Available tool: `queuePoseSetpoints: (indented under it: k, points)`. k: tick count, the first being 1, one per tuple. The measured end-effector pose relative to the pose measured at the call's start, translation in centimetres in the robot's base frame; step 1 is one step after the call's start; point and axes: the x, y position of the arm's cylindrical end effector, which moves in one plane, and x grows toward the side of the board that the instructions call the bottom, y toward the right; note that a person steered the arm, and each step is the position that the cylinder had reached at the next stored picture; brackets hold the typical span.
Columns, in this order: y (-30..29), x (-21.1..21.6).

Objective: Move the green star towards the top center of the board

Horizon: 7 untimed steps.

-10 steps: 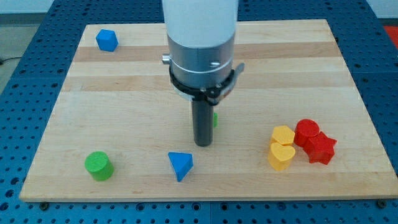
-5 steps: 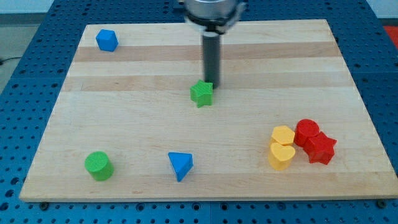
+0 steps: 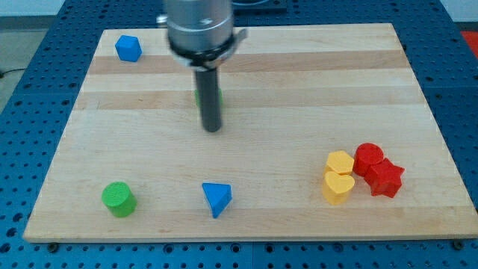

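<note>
Green star (image 3: 199,98): you see only a green sliver behind the rod, left of centre, mid-upper counter (image 3: 314,97) | my tip (image 3: 212,130): just below it, toward view's bottom | fingers: none, nothing grasped | progress: partial, I judge; top centre not reached, upward-rightward push left.

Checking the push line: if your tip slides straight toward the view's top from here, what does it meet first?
Probably the green star, mostly hidden behind the rod just above my tip; depth is uncertain.
</note>
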Motion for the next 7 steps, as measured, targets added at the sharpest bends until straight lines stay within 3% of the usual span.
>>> queuePoseSetpoints:
  k: [1, 3, 4, 5, 6, 7]
  points:
    - [-0.4, -2.5]
    - [5.8, -8.1]
    - [6.3, -4.1]
    - [0.0, -4.5]
    - [-2.9, -8.0]
    - [4.4, -8.6]
